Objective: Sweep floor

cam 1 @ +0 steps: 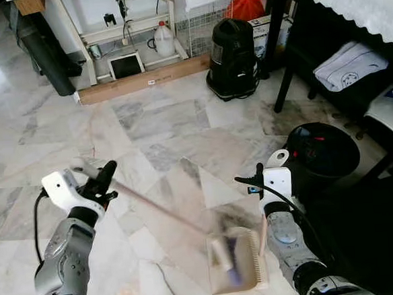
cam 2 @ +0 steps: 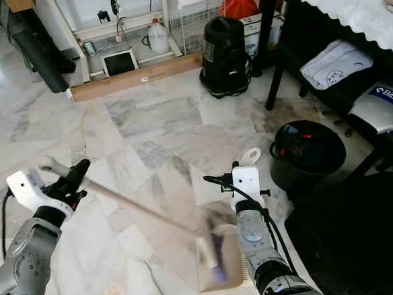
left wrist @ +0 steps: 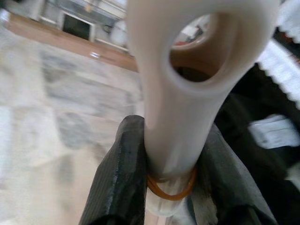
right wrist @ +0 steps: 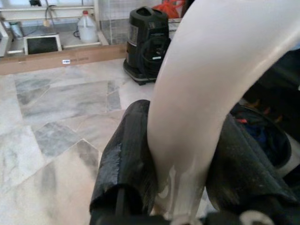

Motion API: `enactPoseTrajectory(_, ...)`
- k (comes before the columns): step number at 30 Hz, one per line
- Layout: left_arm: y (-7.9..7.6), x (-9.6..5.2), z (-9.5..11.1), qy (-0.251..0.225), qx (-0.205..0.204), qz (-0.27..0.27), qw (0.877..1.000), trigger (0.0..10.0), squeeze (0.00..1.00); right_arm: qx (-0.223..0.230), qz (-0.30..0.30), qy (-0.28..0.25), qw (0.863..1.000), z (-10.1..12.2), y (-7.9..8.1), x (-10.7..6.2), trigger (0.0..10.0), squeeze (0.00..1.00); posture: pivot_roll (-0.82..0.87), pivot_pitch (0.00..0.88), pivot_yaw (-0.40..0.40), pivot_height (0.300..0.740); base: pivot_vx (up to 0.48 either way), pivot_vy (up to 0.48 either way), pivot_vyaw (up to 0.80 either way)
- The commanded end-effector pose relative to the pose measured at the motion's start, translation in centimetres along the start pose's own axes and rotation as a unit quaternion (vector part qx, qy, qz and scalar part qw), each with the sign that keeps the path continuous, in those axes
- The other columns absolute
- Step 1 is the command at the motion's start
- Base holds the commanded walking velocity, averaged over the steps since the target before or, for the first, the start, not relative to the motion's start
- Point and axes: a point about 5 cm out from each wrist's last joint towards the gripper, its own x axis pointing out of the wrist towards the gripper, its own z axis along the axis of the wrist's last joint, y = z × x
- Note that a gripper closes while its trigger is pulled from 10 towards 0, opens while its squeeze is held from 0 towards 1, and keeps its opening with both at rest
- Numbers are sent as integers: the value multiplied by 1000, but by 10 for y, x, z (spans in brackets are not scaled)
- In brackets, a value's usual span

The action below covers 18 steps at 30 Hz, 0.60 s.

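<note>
1. Jaws of both my grippers are clenched, each on its own tool. The left gripper (cam 1: 103, 180) squeezes the upper end of the long cream plastic broom handle (cam 1: 153, 206); in the left wrist view I see the black fingers (left wrist: 119, 178) pressed on both sides of it, just under its hanging hole, with an orange rubber band around the handle there.
2. The right gripper (cam 2: 243, 185) grasps the cream plastic handle of the dustpan (right wrist: 201, 93), fingers on both sides.
3. The relation that matters: the broom's long axis runs from the left gripper toward 4 o'clock in the head views, down to the blurred brush head (cam 1: 226, 257). This head lies over the pale translucent dustpan tray (cam 1: 253, 275), which sits on the grey-and-white marble floor (cam 1: 154, 123) directly under my right gripper, at 6 o'clock from it.
4. So the two tools meet near the right arm, and the left arm is the far one, working at the end of a long lever.
5. I judge that the next stroke must take the brush head left, off the tray; a small turn of the left wrist will swing the brush much.
6. The round black bin (cam 1: 321, 151) stands near at 2 o'clock from the right gripper, probably for emptying later.
</note>
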Motion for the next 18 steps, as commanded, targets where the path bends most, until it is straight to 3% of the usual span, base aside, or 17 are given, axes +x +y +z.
enactPoseTrajectory(1, -4, 1, 18, -32, -1, -15, 999, 10000, 0, 0, 13, 36, 999, -12, 7, -6, 10000, 0, 211, 151, 50, 740, 0, 0, 0)
enactPoseTrajectory(7, 1, 1, 27, -57, 62, 19, 996, 10000, 0, 1, 15, 36, 999, -11, 8, -6, 10000, 0, 211, 150, 50, 740, 0, 0, 0)
enactPoseTrajectory(9, 2, 1, 35, -85, 111, 48, 989, 10000, 0, 1, 15, 35, 999, -11, 8, -6, 10000, 0, 210, 150, 50, 740, 0, 0, 0)
enactPoseTrajectory(10, 2, 1, 35, -85, 111, 48, 989, 10000, 0, 1, 15, 35, 999, -11, 8, -6, 10000, 0, 210, 150, 50, 740, 0, 0, 0)
enactPoseTrajectory(12, 1, 1, 44, -108, 178, 70, 976, 10000, 0, 3, 15, 33, 999, -10, 7, -5, 10000, 0, 208, 149, 47, 740, 0, 0, 0)
enactPoseTrajectory(14, -4, 1, 45, -113, 220, 66, 967, 10000, 0, 12, 12, 26, 1000, -7, 6, -4, 10000, 0, 205, 148, 45, 740, 0, 0, 0)
enactPoseTrajectory(18, -16, -2, 24, -74, 308, 13, 948, 10000, 0, 30, -2, -4, 1000, 5, 1, 3, 10000, 0, 191, 140, 35, 740, 0, 0, 0)
